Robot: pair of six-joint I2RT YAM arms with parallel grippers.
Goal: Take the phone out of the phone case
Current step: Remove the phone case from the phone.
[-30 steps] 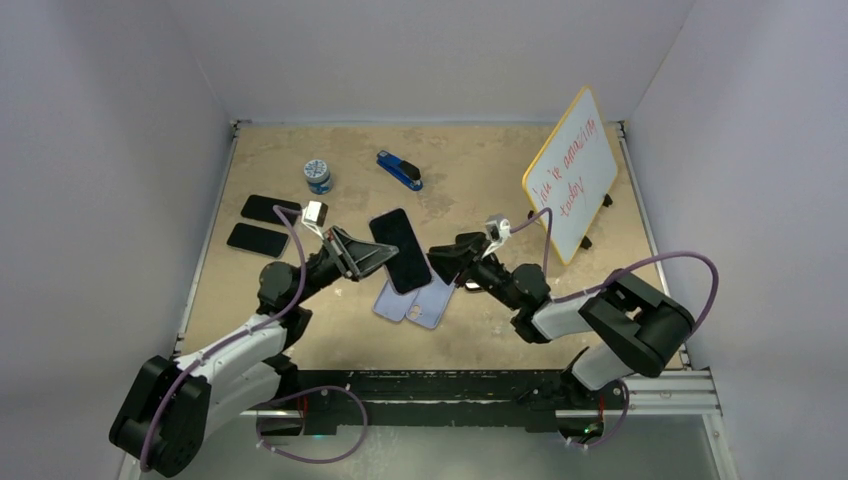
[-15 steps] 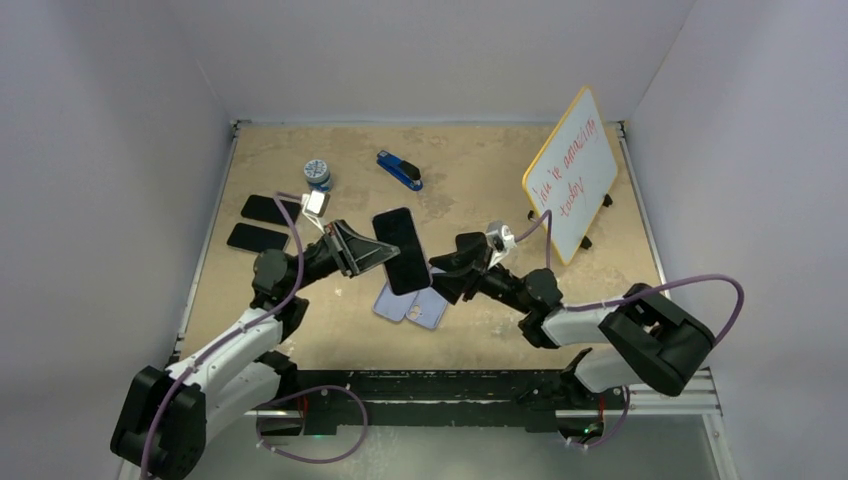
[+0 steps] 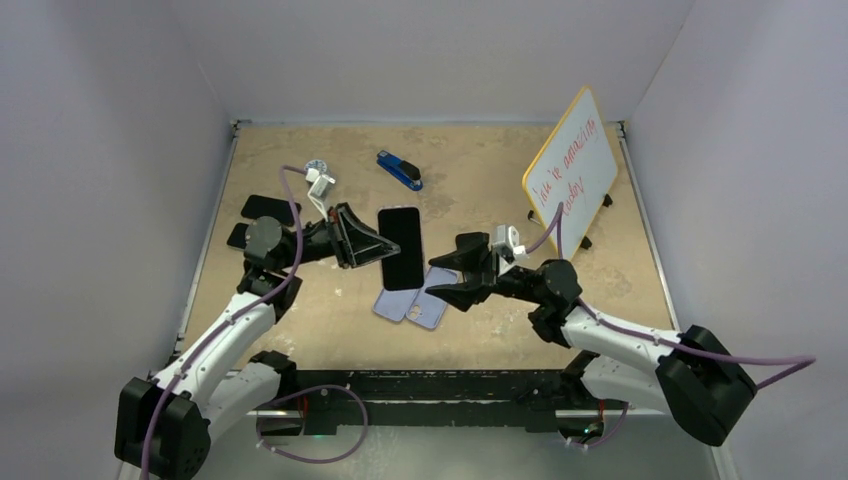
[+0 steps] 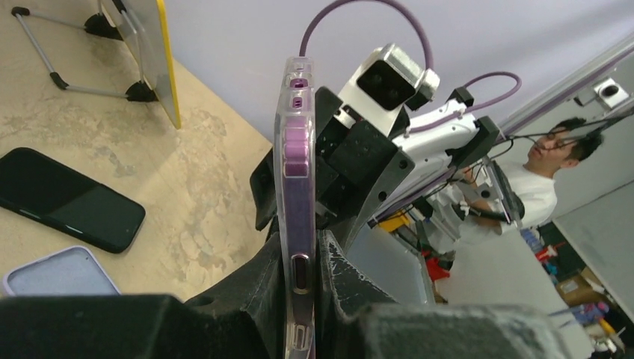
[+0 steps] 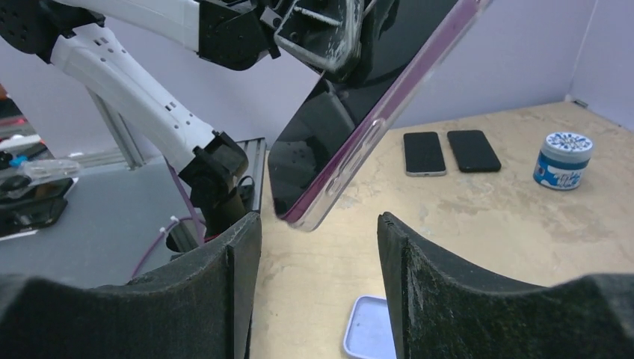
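Your L gripper [image 3: 374, 246] is pinching the phone [image 3: 401, 247] tight, up in the air over the middle of the table [image 3: 500, 190]. The phone sits inside its case [image 4: 293, 194], which is see-through w/ a purple rim, so the job isn't done yet. In the L wrist view you look right along the case's edge, w/ one finger pressed on each flat side.

Your R gripper [image 3: 434, 282] is spread wide & holds nothing. It's just beside the phone's near right corner. In the R wrist view that corner hangs btwn the two fingers [image 5: 224, 299], but I can't see it touch either one.

The step in hand, I think: L holds the thing steady while R comes in to grab. The next move prob needs R to close on the case rim at that corner, not on the glass. Then it peels the rim back while L holds on. Tricky bit: L is squeezing front & back together, so the phone may not pop out till the case can bend. Go slow; a slip would drop it.

Under the phone lie two pale empty cases [image 3: 425, 311]. Far left are two black phones [image 5: 424, 152], w/ a little jar [image 5: 565, 159] near them. A whiteboard [image 3: 572, 175] stands far right.
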